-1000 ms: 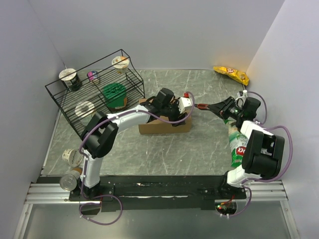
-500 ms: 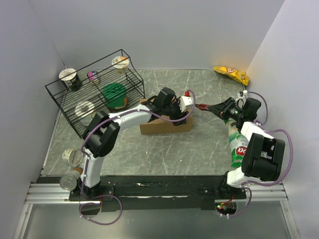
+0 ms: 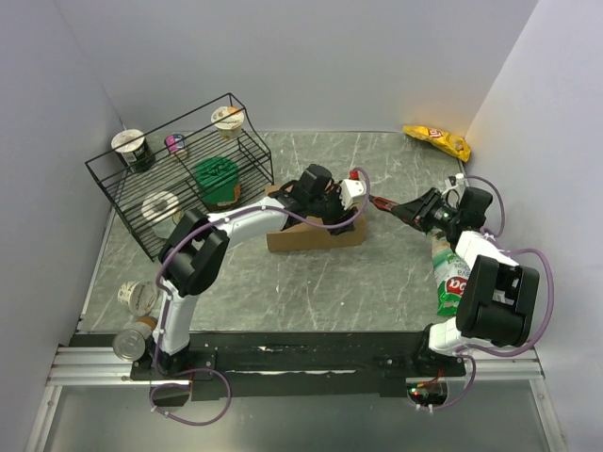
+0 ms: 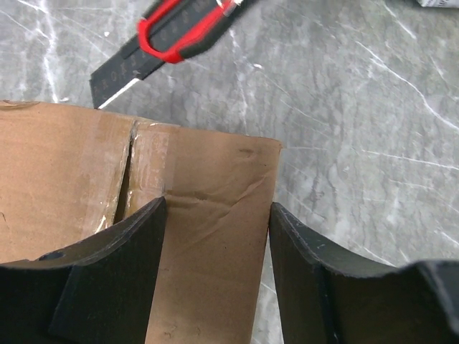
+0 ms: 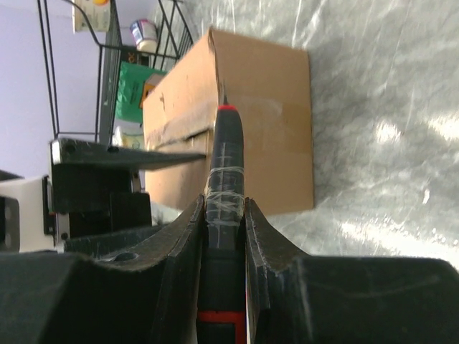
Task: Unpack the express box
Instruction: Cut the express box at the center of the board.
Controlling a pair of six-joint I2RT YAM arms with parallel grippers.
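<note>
Express box (image 3: pixel 316 241): plain brown cardboard, rectangular, sits flat on its base approx. mid-table (image 3: pixel 377 273). Long side runs roughly left-right w/ a slight skew. Its left end is near the wire rack (image 3: pixel 179 179). Top flaps are down, box still closed. Clear shiny tape (image 4: pixel 147 161) runs along the centre seam. At the right-hand end a narrow dark slit shows btwn the two flaps. One flap has a light crease near that end. Sides look smooth, corners square. Most of the top is hidden in the overhead view.

Plain brown express box (image 3: pixel 316 238), red-and-black knife (image 4: pixel 168 39), grey veined tabletop (image 3: pixel 377 273).
</note>
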